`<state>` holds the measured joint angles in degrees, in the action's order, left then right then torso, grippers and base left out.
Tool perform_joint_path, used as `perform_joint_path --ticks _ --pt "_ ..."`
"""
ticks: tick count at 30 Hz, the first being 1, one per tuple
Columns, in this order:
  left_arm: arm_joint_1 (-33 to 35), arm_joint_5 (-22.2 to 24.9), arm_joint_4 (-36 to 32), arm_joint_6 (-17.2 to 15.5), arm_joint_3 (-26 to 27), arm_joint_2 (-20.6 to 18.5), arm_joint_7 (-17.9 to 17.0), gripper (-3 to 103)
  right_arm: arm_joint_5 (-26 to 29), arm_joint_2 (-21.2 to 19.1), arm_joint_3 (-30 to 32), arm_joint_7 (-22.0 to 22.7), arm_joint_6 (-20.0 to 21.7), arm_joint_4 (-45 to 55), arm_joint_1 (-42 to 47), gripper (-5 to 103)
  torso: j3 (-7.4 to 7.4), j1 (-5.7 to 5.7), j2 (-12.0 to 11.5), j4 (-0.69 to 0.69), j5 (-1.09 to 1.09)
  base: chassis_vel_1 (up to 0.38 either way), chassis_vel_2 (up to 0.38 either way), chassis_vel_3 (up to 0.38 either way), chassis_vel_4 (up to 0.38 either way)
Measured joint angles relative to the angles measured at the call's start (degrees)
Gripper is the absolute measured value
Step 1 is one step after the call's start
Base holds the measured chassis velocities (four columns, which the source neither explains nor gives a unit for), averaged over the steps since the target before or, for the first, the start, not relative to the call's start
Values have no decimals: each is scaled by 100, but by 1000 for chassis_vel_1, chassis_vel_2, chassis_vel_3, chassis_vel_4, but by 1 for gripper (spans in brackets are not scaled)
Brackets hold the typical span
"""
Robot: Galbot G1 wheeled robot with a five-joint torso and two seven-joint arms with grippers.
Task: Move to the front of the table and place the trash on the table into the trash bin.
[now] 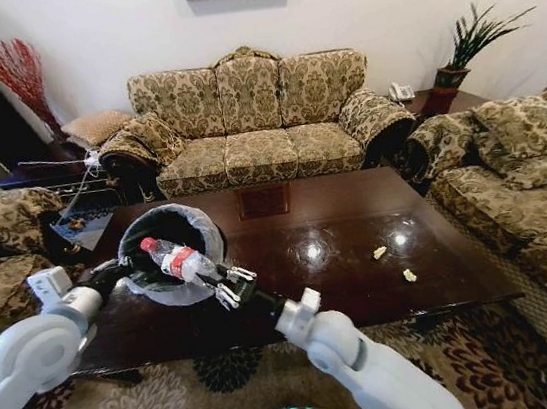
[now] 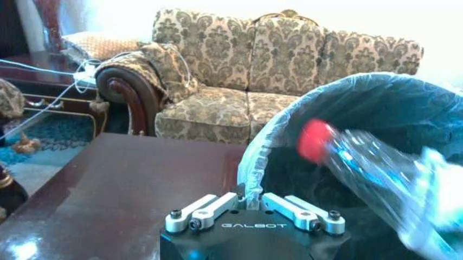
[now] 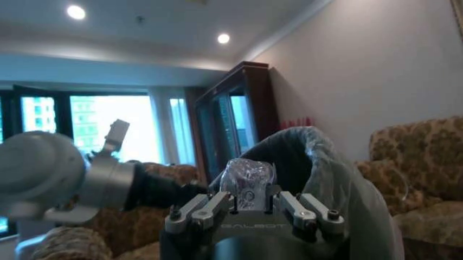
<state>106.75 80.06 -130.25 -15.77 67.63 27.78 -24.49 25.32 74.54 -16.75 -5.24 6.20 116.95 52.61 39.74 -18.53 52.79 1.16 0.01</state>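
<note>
Closest in, two white arms reach out over the near edge of the coffee table (image 1: 367, 298). The right gripper (image 1: 226, 286) has its jaws closed around the base of one clear plastic bottle (image 1: 182, 261), which has a red cap and a red label band; no words on the label can be made out. The bottle's capped end pokes into the mouth of the single trash bin (image 1: 207, 231), a dark round bin lined with a whitish bag. The left gripper (image 1: 144, 278) holds that bin tilted on its side above the coffee table, jaws pinched on the bag-covered rim. From the left wrist, the word GALBOT reads across the left gripper's body (image 2: 253, 210), and the bottle (image 2: 376, 168) shows blurred inside the bin (image 2: 405, 103). Farther along the coffee table lie two pale scraps (image 1: 380, 252), close together and well apart from the bin. Beyond stands one patterned sofa (image 1: 254, 116).
</note>
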Motion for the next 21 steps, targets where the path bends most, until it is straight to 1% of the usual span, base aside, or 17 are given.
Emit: perform_joint_path --ticks 2,3,4,6,7,9,11,12,13,14,15,16,17,18,19,20,21 --pt "-3 -62 -2 -1 -44 60 27 0 -7 91 -5 103 45 -22 -173 21 0 0 0 1 -1 0 0 0 0" --pt "-4 -82 14 -1 -64 79 51 0 -25 100 -1 112 46 -34 -218 26 0 0 0 0 -1 0 0 0 0" --pt "-4 -82 14 -1 -64 79 51 0 -25 100 -1 112 46 -34 -218 26 0 0 0 0 -1 0 0 0 0" --pt "-6 -110 68 -1 -95 98 79 0 -61 101 16 104 7 -57 -269 37 0 0 0 0 -1 0 0 0 0" --pt "-6 -110 68 -1 -95 98 79 0 -61 101 16 104 7 -57 -269 37 0 0 0 0 -1 0 0 0 0" --pt "-10 -119 103 -2 -118 98 88 0 -111 105 50 68 -30 -76 -274 47 0 0 -1 0 -1 0 0 0 0" --pt "-11 -122 105 -2 -125 98 90 0 -113 117 76 -17 -165 -111 -284 59 0 0 -1 0 -1 0 0 0 0" --pt "-11 -122 105 -2 -125 98 90 0 -113 117 76 -17 -165 -111 -284 59 0 0 -1 0 -1 0 0 0 0" --pt "-9 -123 103 -2 -125 105 90 0 -87 125 101 -101 -284 -121 -286 64 0 0 -1 0 -1 0 0 0 0" --pt "-6 -123 102 -2 -125 117 91 0 -70 136 137 -186 -405 -126 -272 64 0 0 -1 0 -1 0 0 0 0" --pt "14 -125 103 -1 -123 152 91 0 -330 160 311 -243 -638 -97 -159 75 0 0 -1 1 0 0 0 0 0" --pt "14 -125 103 -1 -123 152 91 0 -330 160 311 -243 -638 -97 -159 75 0 0 -1 1 0 0 0 0 0" --pt "57 -126 116 -1 -112 185 90 0 -817 171 575 -225 -786 -24 -3 80 0 0 -1 1 0 0 0 0 0" --pt "99 -128 137 -1 -97 228 90 0 -1144 151 866 -182 -975 80 173 86 0 0 -1 0 -1 0 0 0 0" --pt "99 -128 137 -1 -97 228 90 0 -1144 151 866 -182 -975 80 173 86 0 0 -1 0 -1 0 0 0 0" --pt "119 -133 160 -2 -85 275 91 0 -1261 65 1160 -9 -1042 196 370 86 -1 0 -1 1 0 0 0 0 0" --pt "120 -141 181 -2 -76 320 89 0 -1202 -51 1543 149 -1048 280 584 95 -1 0 -1 1 0 0 0 0 0"
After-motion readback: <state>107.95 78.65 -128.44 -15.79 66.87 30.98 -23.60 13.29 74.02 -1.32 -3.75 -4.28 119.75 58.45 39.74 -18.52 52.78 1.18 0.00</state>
